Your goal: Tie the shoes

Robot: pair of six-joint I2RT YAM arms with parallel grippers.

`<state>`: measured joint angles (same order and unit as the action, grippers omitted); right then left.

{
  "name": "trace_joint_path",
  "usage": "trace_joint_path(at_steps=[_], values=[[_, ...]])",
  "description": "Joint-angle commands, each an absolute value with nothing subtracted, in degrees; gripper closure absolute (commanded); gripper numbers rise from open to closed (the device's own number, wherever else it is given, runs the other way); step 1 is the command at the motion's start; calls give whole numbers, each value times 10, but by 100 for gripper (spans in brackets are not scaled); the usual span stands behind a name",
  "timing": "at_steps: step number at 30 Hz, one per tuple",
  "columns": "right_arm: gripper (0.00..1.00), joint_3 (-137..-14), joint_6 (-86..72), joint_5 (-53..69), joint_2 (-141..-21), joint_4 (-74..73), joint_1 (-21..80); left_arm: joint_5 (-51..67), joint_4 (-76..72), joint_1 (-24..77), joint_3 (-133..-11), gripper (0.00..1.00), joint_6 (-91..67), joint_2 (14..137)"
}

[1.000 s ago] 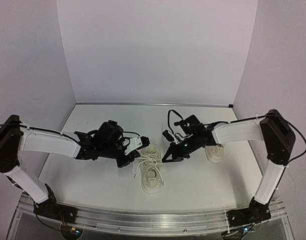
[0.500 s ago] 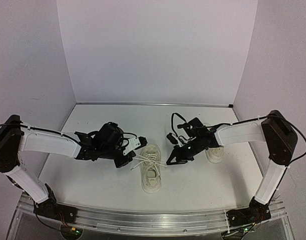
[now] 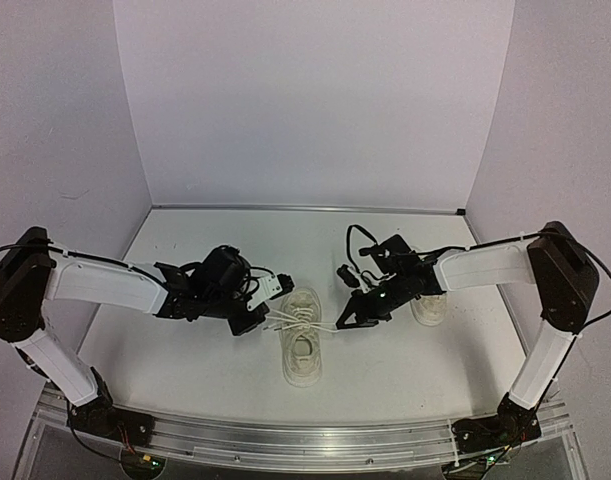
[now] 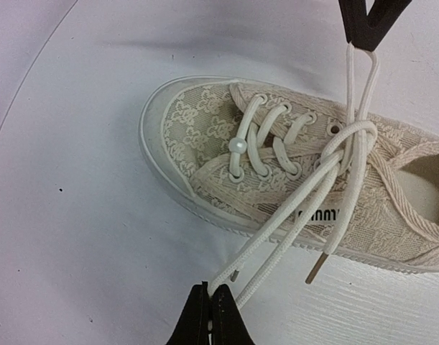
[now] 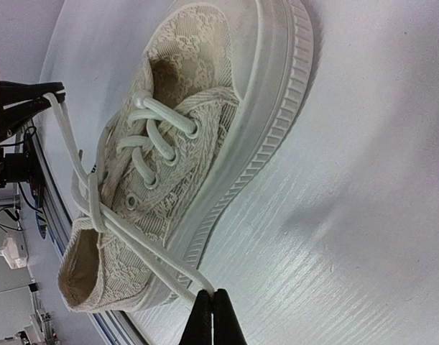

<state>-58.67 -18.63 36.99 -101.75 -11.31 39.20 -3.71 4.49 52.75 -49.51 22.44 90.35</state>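
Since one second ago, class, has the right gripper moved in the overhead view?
Yes. The right gripper, shut on a lace, has shifted slightly rightward in the overhead view, away from the middle shoe, which stays put, drawing the lace tighter.

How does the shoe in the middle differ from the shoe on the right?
The middle shoe lies in full view; the right shoe is half hidden under the right arm. The middle shoe's laces are stretched sideways, pinched by the left end effector and the right end effector; nothing holds the right shoe. Both are pale and rest on the table.
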Motion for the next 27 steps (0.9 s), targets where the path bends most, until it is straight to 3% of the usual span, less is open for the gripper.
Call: trace_joint_path(at_steps=[1, 3, 7, 11, 16, 20, 27], values=[[100, -586, -168, 394, -999, -127, 386, -56, 59, 519, -525, 97, 217, 906], [100, -589, -164, 409, -998, -127, 388, -46, 54, 519, -524, 93, 214, 897], [97, -598, -155, 442, -1006, -129, 390, -26, 52, 519, -519, 76, 208, 867], [75, -604, -144, 439, -1001, -137, 390, 4, 72, 519, -512, 60, 201, 835], [56, -628, -133, 417, -985, -149, 383, 26, 76, 519, -480, 52, 193, 788], [55, -662, -122, 401, -998, -157, 381, 55, 92, 519, -468, 51, 204, 778], [62, -718, -92, 419, -1048, -168, 381, 115, 69, 526, -454, 51, 217, 778]])
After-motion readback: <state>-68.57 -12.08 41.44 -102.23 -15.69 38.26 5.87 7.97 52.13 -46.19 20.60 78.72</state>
